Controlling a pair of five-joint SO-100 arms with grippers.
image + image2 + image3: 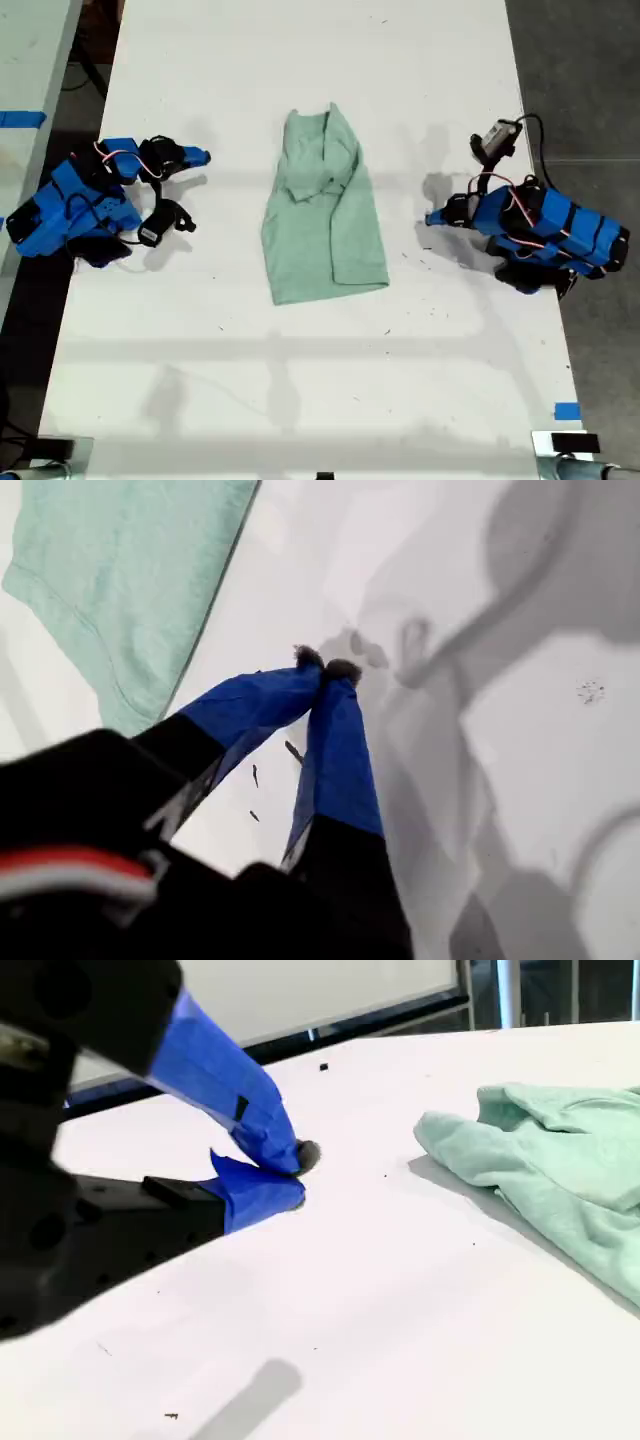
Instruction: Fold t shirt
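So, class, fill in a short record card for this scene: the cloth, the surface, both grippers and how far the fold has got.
item: small pale mint-green cloth t shirt, wrinkled, plain
item state: lying partly folded lengthwise, bunched at its far end in the exterior view
surface: white table
my first gripper: shut, empty, over bare table beside the shirt's hem
my second gripper: shut, empty, apart from the shirt
contact with shirt: none
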